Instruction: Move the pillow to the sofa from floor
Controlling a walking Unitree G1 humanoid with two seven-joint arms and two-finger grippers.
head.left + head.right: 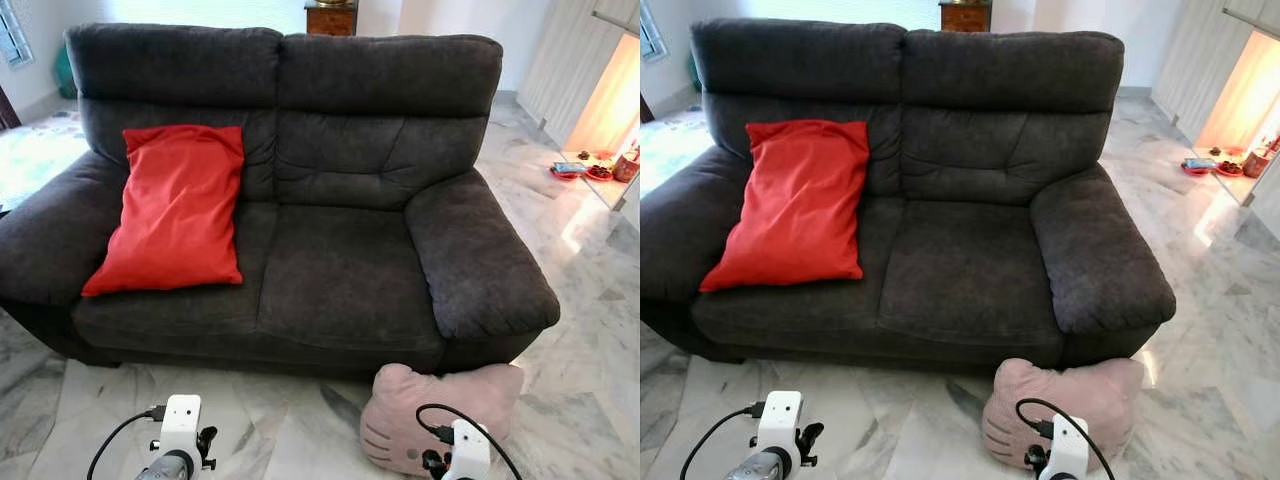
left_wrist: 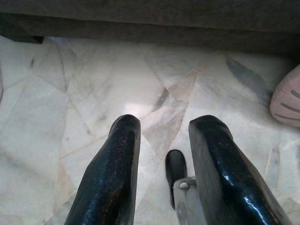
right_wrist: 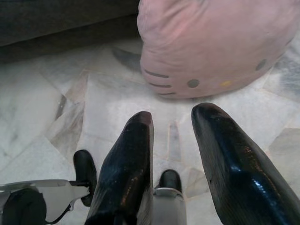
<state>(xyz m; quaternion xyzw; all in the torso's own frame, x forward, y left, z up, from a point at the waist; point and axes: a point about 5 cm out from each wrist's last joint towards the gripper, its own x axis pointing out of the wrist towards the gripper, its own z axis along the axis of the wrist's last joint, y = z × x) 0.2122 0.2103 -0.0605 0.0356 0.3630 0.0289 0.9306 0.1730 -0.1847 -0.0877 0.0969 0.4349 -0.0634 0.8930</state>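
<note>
The right hand (image 3: 171, 119) is hovering open over the marble floor (image 3: 42, 126), its two black fingers (image 3: 129, 159) parted and holding nothing. The pink pillow (image 3: 211, 47), bearing a cat face with whiskers, is lying on the floor just ahead of these fingertips, apart from them, against the front of the dark grey sofa (image 1: 340, 260). The left hand (image 2: 164, 124) is likewise hanging open and empty above the floor, the pillow lying off to its side. A red cushion (image 1: 175, 210) is leaning on the sofa's seat.
</note>
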